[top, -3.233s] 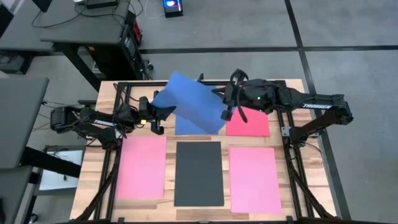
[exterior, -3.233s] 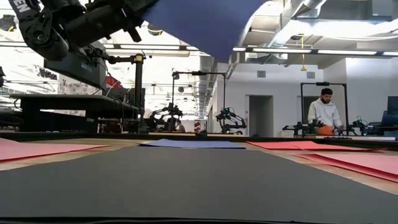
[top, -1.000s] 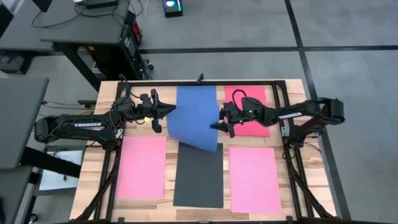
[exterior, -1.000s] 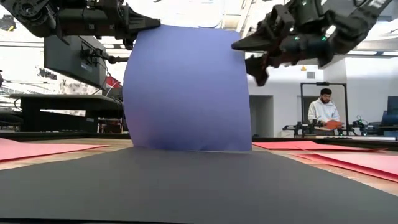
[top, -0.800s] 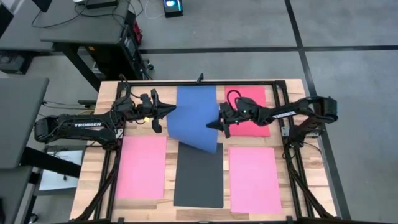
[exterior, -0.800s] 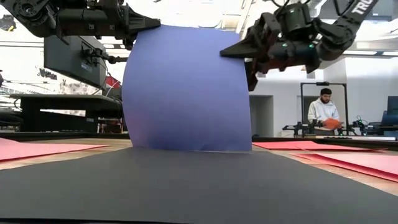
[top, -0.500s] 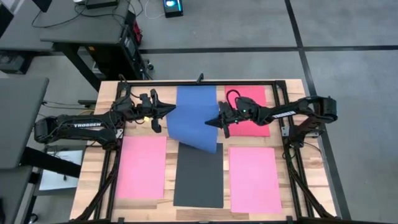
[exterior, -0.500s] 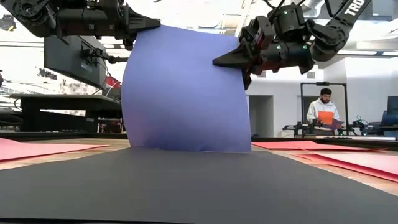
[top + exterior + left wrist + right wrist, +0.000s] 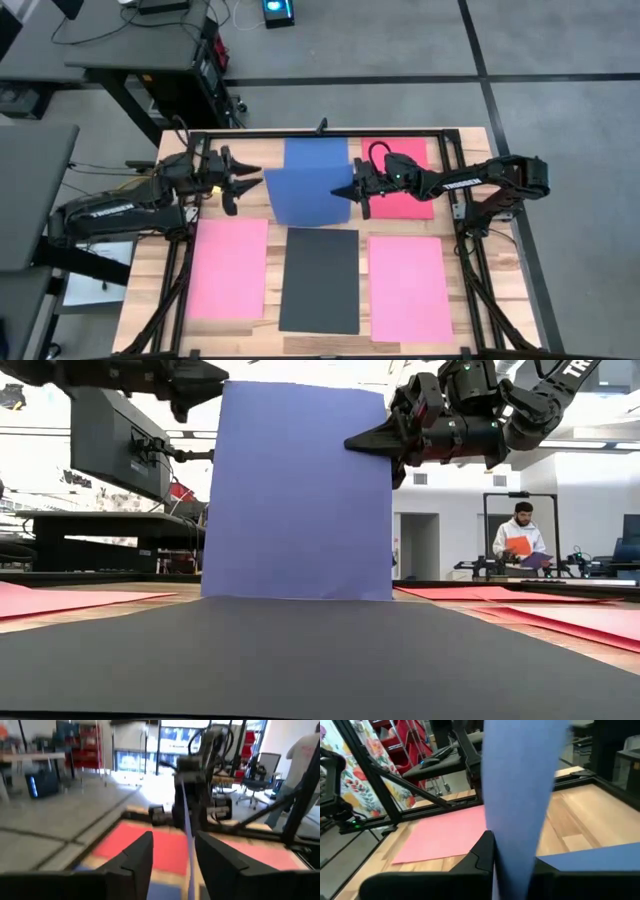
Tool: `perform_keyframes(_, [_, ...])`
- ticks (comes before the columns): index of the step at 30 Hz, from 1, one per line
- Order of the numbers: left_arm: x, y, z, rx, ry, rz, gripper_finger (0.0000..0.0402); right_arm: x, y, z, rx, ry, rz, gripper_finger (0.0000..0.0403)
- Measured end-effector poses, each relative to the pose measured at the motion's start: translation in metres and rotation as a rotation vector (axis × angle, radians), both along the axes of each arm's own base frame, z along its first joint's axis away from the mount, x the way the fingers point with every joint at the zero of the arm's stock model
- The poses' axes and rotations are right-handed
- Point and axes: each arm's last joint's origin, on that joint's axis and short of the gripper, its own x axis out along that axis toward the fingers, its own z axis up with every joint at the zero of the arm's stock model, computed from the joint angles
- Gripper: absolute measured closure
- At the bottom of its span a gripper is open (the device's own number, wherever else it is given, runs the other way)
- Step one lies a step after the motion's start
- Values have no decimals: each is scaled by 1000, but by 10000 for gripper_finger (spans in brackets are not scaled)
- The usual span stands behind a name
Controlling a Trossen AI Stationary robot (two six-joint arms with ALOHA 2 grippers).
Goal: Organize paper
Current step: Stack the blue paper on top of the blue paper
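left tool (image 9: 243,180) sits at the table's (image 9: 160,300) left side with its fingers spread apart, gripping nothing, just clear of the left edge of the lifted blue sheet (image 9: 308,196). that sheet stands upright over the middle of the table, its bottom edge down near the black sheet (image 9: 320,280), with a second blue sheet (image 9: 315,150) flat behind it. right tool (image 9: 345,192) is pinched shut on the standing sheet's right edge, up near the top corner. pink sheets (image 9: 228,268) lie flat on both sides of the black one, and the red sheet (image 9: 412,205) lies partly under the right arm.
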Motion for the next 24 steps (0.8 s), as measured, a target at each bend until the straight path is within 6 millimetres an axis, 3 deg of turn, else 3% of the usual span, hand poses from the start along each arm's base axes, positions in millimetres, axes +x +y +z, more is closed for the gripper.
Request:
perform_keyframes(2, [-6,-2,-9,-42,42,4,264,0,0,0,-7,0,-16,403])
perform_keyframes(7, [-9,-3,-54,-152,149,8,261,0,-1,0,-14,-1,-19,403])
perform_keyframes(15, [-10,-7,-100,-215,42,-90,260,0,-1,0,-13,0,-21,403])
perform_keyframes(24, [-6,-11,-110,-228,6,-142,260,0,-1,0,-15,0,-22,403])
